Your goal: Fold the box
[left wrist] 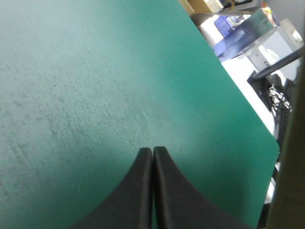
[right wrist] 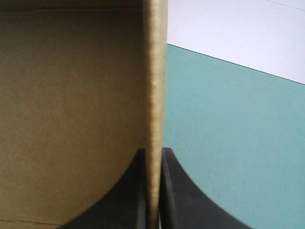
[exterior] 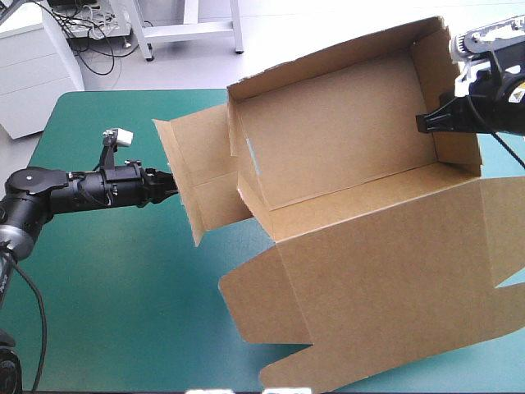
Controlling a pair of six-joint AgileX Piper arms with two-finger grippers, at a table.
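Nearest the robot, the box's lid panel [exterior: 385,279] lies spread toward the table's near edge, its flaps reaching over the teal-green cover [exterior: 123,304] at the right. Behind it stands the box [exterior: 344,139], a brown open tray with its walls raised and its open side turned up and toward the near edge. Its long axis runs left to right across the table, and the right end swings a little toward the far edge.

At the left end, the end flaps [exterior: 197,189] splay outward. The left gripper [exterior: 172,187] points along the table at them, tip right at the outer flap; whether it touches cannot be told. In the left wrist view its fingers [left wrist: 143,191] meet in a point with nothing between them, bare cover ahead and a strip of board [left wrist: 290,143] off to one side.

At the far right, the right gripper [exterior: 422,123] is clenched on the tray's right end wall [right wrist: 155,71], one finger inside the tray and one outside.
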